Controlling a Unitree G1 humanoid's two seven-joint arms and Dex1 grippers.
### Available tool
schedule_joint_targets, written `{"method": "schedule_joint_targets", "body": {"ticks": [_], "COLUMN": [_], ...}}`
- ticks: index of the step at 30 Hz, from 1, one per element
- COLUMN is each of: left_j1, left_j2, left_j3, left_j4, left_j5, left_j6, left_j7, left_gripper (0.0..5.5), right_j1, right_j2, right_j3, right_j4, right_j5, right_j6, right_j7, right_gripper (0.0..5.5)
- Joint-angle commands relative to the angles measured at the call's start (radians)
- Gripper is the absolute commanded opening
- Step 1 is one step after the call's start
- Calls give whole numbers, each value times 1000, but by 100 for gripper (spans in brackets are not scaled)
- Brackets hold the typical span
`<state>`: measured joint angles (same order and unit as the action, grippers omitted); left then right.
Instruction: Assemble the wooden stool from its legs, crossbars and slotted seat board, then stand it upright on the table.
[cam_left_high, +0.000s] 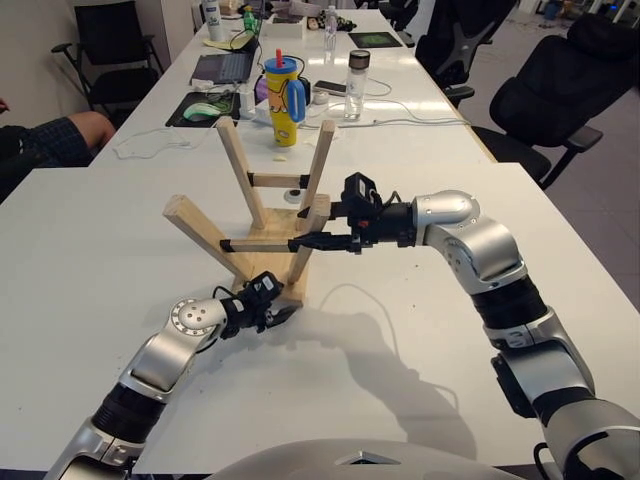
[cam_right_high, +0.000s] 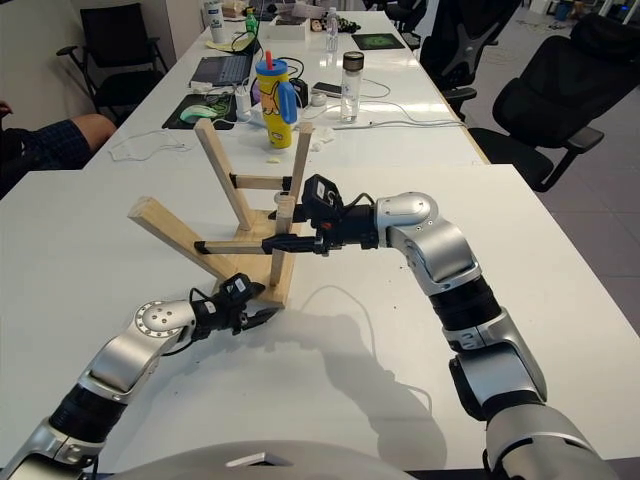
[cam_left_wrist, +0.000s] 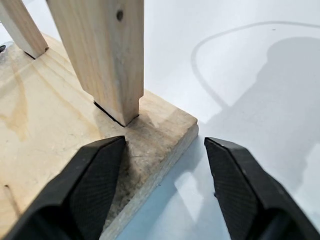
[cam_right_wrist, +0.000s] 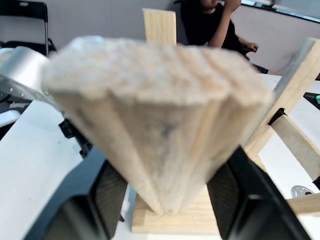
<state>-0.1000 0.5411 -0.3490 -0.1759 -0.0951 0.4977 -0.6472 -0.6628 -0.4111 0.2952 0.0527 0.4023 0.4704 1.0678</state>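
The wooden stool lies tipped on the white table, its legs and crossbars pointing up and back. Its seat board rests low at the near side. My left gripper is open at the board's near corner, one finger over the wood and the other over the table. A leg sits in its slot just ahead of it. My right gripper comes in from the right and is shut on the near right leg, about halfway up.
A yellow cup, a clear bottle, a laptop and cables lie on the table behind the stool. Office chairs stand to the right. A person's knee shows at the far left.
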Motion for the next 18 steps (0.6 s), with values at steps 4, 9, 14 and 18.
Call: {"method": "schedule_joint_targets", "body": {"ticks": [4,9,14,18], "left_j1": [-2,-14,-32,-50], "left_j2": [-56,-95,-126,-139], "left_j3": [-33,-23,-17,-19], "left_j4": [173,205,241,250], "left_j5": [49,49,51,51], "left_j6": [134,161,173,177], "left_j7": [62,112,153,156], "left_gripper": [294,294,294,294], "right_j1": [74,123,207,253], "right_j2": [21,-25,-117,-82], "right_j3": [8,-4,3,-175], "right_j4": [87,63,116,2], "right_j5": [-43,-83,-197,-27], "right_j6": [7,-4,-97,-42], "right_j7": [-25,-34,-52,-71], "right_gripper": [295,316,316,293]}}
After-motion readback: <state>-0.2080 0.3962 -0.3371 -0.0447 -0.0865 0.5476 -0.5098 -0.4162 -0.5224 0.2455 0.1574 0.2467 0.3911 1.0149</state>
